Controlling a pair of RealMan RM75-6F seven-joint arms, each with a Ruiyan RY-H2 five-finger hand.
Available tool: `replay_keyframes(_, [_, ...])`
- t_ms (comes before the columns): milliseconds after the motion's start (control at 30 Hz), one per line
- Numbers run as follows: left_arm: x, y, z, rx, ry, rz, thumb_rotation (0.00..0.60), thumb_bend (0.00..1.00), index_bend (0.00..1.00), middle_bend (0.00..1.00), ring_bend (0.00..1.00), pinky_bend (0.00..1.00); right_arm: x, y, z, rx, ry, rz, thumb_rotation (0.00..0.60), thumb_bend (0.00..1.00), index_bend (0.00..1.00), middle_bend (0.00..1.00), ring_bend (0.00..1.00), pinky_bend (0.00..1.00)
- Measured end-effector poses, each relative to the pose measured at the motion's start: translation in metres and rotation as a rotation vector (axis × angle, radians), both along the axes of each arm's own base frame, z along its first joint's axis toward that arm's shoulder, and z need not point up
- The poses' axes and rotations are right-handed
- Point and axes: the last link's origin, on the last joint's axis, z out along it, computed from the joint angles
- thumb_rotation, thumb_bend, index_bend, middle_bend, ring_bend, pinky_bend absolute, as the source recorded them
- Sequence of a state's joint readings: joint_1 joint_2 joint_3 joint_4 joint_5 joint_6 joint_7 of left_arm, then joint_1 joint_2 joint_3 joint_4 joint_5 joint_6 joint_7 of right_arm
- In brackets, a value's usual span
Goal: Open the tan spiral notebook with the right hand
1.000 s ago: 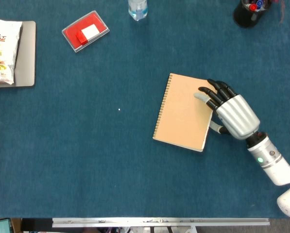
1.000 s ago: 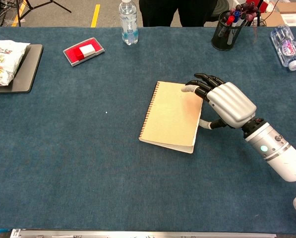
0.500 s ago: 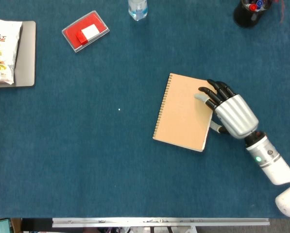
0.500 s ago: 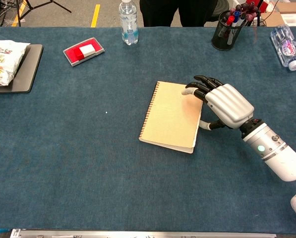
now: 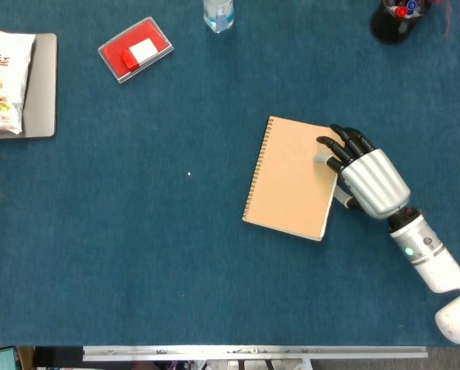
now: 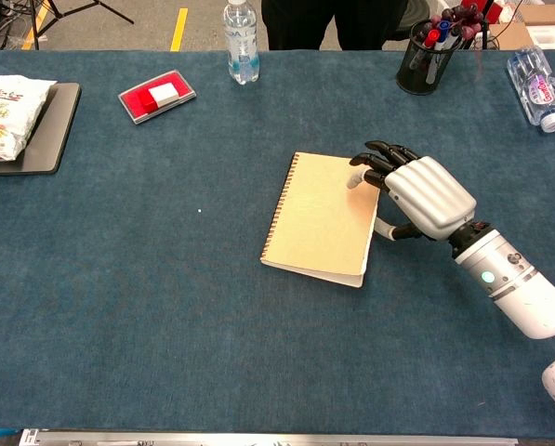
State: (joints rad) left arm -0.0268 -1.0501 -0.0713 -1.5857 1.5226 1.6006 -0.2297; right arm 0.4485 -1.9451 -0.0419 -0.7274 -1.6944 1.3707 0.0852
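The tan spiral notebook (image 5: 291, 179) (image 6: 322, 217) lies closed and flat on the blue table, its wire spiral along the left edge. My right hand (image 5: 364, 173) (image 6: 414, 190) is at the notebook's right edge, palm down. Its dark fingertips (image 5: 327, 152) lie over the upper right part of the cover, and the thumb sits against the right edge lower down. Nothing is lifted; the cover is still flat. My left hand shows in neither view.
A red box (image 5: 135, 49) and a water bottle (image 6: 241, 30) stand at the back. A snack bag on a grey tray (image 5: 41, 85) is at far left. A black pen holder (image 6: 420, 60) and a lying bottle (image 6: 535, 75) are at back right.
My right hand has crept slightly toward the notebook's right edge, and its fingers have curled in a little. The notebook has not moved and stays closed.
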Motion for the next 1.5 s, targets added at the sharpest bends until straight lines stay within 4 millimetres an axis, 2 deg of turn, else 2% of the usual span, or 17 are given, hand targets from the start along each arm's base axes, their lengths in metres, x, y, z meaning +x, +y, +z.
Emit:
replay_keyframes(200, [0.000,0.000,0.000,0.000,0.000,0.000,0.600,0.08,0.52,0.38,0.26,0.44,-0.001,-0.001,-0.001,-0.002,0.010,-0.011,0.600,0.30,0.37,0.22,0.08,0.16])
replay_keyframes(600, [0.001,0.000,0.000,0.001,0.001,-0.003,0.600,0.08,0.52,0.38,0.26,0.44,-0.001,-0.001,-0.002,0.001,0.015,-0.028,0.600,0.45,0.48,0.23,0.08,0.16])
replay_keyframes(867, [0.000,-0.001,0.000,0.000,0.003,-0.002,0.600,0.08,0.52,0.38,0.26,0.44,-0.002,-0.001,0.002,-0.011,0.017,-0.020,0.600,0.45,0.58,0.25,0.09,0.16])
replay_keyframes(1033, [0.000,0.000,0.000,0.001,0.003,0.002,0.600,0.08,0.52,0.38,0.26,0.44,-0.003,-0.001,0.006,-0.019,0.029,-0.007,0.600,0.45,0.60,0.27,0.09,0.16])
replay_keyframes(1233, [0.000,0.000,0.000,0.000,0.008,0.002,0.600,0.08,0.52,0.38,0.26,0.44,-0.007,0.002,0.022,-0.028,0.063,0.025,0.600,0.45,0.61,0.27,0.09,0.16])
replay_keyframes(1500, [0.000,0.000,-0.002,-0.005,0.017,0.005,0.600,0.08,0.52,0.38,0.26,0.44,-0.010,0.012,0.059,-0.042,0.121,0.074,0.600,0.46,0.62,0.28,0.10,0.16])
